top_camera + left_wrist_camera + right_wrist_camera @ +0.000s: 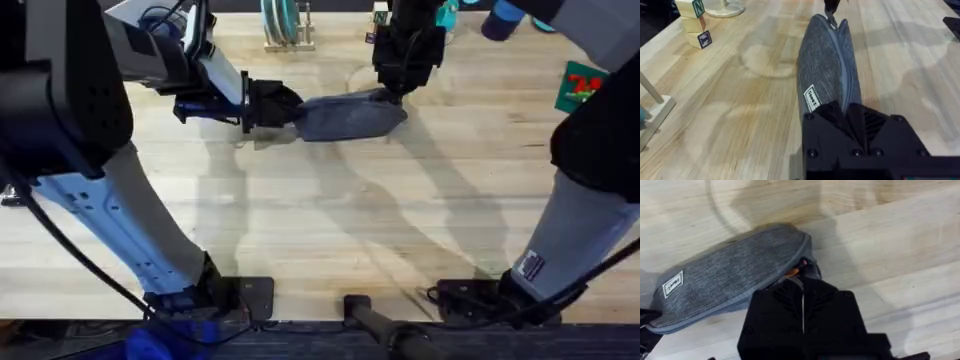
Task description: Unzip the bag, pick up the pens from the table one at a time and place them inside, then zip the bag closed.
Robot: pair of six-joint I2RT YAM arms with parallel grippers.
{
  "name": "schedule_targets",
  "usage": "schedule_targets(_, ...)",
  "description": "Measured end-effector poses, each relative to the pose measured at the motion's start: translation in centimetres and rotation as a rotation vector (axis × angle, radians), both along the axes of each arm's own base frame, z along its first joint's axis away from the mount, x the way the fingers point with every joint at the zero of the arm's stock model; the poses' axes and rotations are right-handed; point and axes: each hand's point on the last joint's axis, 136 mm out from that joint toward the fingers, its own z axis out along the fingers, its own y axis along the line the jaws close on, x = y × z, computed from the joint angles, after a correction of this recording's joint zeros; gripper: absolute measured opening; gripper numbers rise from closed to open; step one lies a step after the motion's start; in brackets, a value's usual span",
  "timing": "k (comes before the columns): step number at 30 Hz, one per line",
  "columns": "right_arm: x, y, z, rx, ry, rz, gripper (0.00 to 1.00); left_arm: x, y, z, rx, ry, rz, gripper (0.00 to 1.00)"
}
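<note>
Fingers of the left gripper (290, 108) clamp the bag's (345, 118) left end above the tabletop (330, 220); the right gripper (395, 90) pinches at the zipper end. Zipping looks underway or nearly finished; no pens lie outside.

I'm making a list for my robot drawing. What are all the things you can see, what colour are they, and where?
bag: one, blue-grey, held up above the table's far middle
table: one, light wood, under everything
letter blocks: a small stack, pale, far side of the table
rack with rings: one, teal rings, far edge
green card: one, green with red, far right
left tool: one, black, clamped on the bag's left end
right tool: one, black, at the bag's right end by the zipper
</note>
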Motion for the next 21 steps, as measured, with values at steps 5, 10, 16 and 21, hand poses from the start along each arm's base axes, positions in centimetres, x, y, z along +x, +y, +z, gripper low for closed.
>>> schedule_targets(5, 0.1, -0.1, -0.5, 0.004, 0.006, 0.006, 0.031, 0.0, 0.0, 0.0, 0.000, 0.000, 0.000, 0.042)
schedule_targets(10, 0.3, -1.0, -1.4, 0.022, 0.015, -0.004, 0.031, 0.0, 0.0, 0.0, 0.000, 0.000, 0.000, 0.042)
schedule_targets(16, 0.0, -2.8, -1.4, 0.068, 0.000, -0.024, 0.031, 0.0, 0.0, 0.0, 0.000, 0.004, 0.001, 0.041)
schedule_targets(21, -0.2, -4.2, -1.8, 0.085, -0.005, -0.036, 0.031, 0.0, 0.0, 0.0, 0.002, 0.008, 0.002, 0.042)
